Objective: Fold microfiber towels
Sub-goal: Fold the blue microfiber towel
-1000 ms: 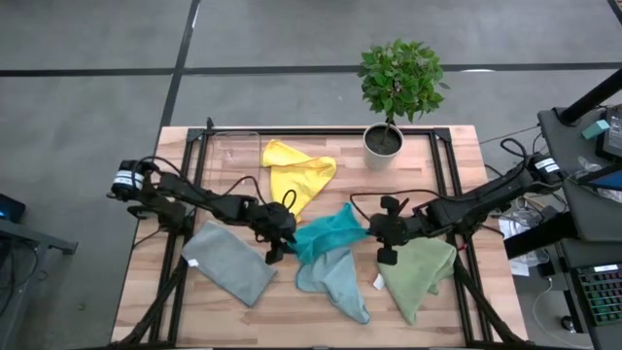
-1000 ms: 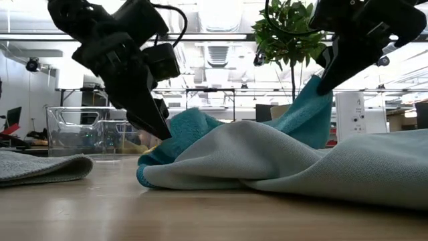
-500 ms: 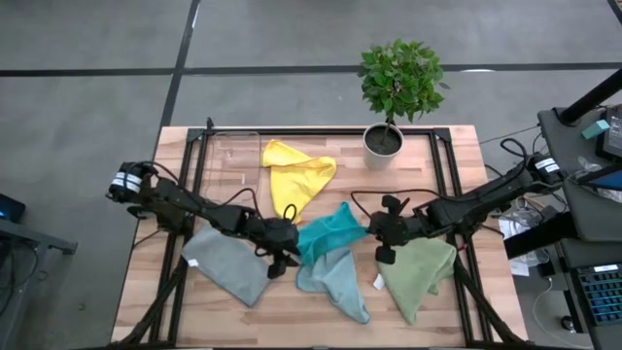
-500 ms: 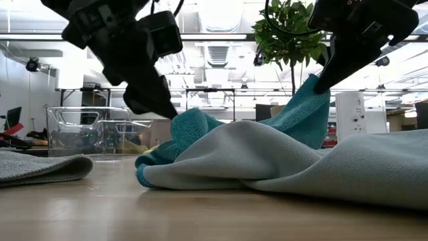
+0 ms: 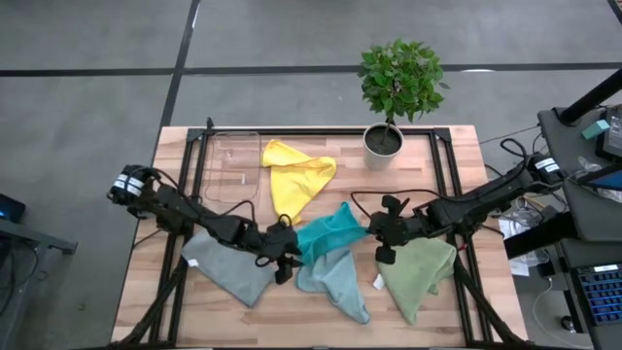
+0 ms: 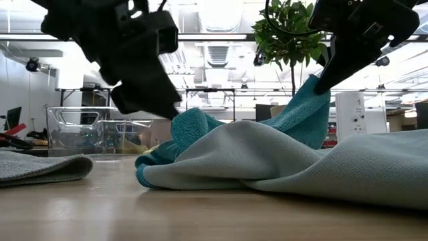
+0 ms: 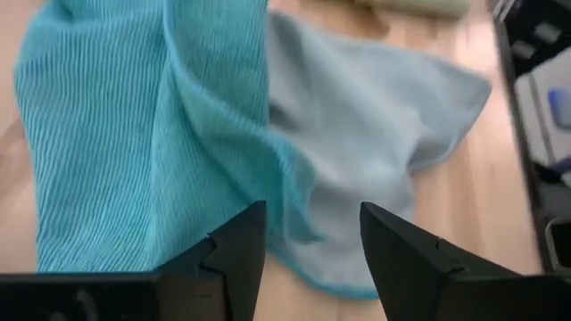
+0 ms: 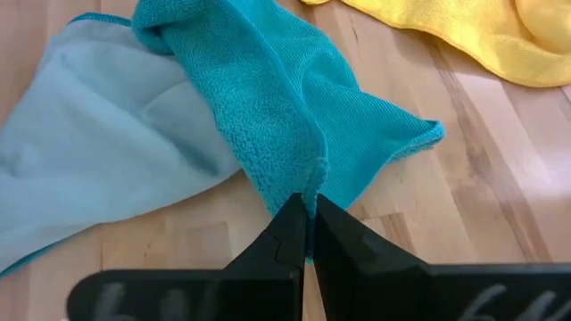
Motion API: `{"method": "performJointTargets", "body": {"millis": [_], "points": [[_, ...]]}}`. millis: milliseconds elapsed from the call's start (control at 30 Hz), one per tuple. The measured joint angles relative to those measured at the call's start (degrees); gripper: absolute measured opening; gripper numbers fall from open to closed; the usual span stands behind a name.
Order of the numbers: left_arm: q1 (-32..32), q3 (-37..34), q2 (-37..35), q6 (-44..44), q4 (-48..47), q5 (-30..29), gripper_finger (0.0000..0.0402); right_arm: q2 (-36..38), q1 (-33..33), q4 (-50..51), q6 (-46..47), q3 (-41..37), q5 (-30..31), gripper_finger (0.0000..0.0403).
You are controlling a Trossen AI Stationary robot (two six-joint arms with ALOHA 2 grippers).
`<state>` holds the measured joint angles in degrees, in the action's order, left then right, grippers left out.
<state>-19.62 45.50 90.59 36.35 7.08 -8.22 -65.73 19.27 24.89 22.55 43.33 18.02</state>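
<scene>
The teal towel (image 5: 326,233) lies crumpled mid-table, partly over the light blue towel (image 5: 335,282). My right gripper (image 8: 308,205) is shut on the teal towel at its right side (image 5: 374,236). My left gripper (image 7: 312,236) is open above the left edge of both towels (image 5: 284,270), and its fingers touch neither. The grey towel (image 5: 228,267) lies flat at near left and the olive green towel (image 5: 418,272) at near right. The yellow towel (image 5: 296,175) lies farther back. My right gripper pinches a raised ridge of the teal towel (image 8: 312,174) between its two fingertips, slanting down from the table's right. In the low view the cloth is drawn up to a peak at the fingers (image 6: 319,87). The rest lies on the light blue towel and the table.
A clear plastic bin (image 5: 233,160) stands at the far left. A potted plant (image 5: 386,136) stands at the far edge, right of the yellow towel. Bare wood shows along the near edge (image 5: 292,326).
My left gripper has moved toward the table's near edge and a little to the right, along the teal towel's left side. It has risen slightly and rolled, and it has stayed open. My right gripper has kept its hold.
</scene>
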Motion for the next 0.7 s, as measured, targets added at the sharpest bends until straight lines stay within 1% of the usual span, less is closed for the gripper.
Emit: {"method": "performJointTargets", "body": {"millis": [167, 333, 500, 633, 700], "points": [[-0.21, 0.02, 0.02, 2.62, 0.02, -3.12, 0.0166, -0.01, 0.0, -0.33, 0.0, -0.07, 0.0, 0.0009], [-0.66, 0.0, 0.14, 3.9, 0.04, -4.35, 0.0166, -0.02, 0.0, -0.35, -0.02, -0.09, 0.0, 0.0009], [-0.96, 0.47, 4.53, 5.32, 1.27, -5.51, 0.0166, -0.04, 0.0, -0.38, -0.02, -0.23, 0.04, 0.0009], [-0.98, 2.02, 8.1, 5.11, 1.41, -5.58, 0.0166, -0.07, 0.0, -0.42, -0.02, -0.27, 0.04, 0.0009], [-1.02, 2.61, 8.72, 4.09, 1.53, -5.43, 0.0162, -0.07, 0.0, -0.38, -0.02, -0.27, 0.05, 0.0009]]}}
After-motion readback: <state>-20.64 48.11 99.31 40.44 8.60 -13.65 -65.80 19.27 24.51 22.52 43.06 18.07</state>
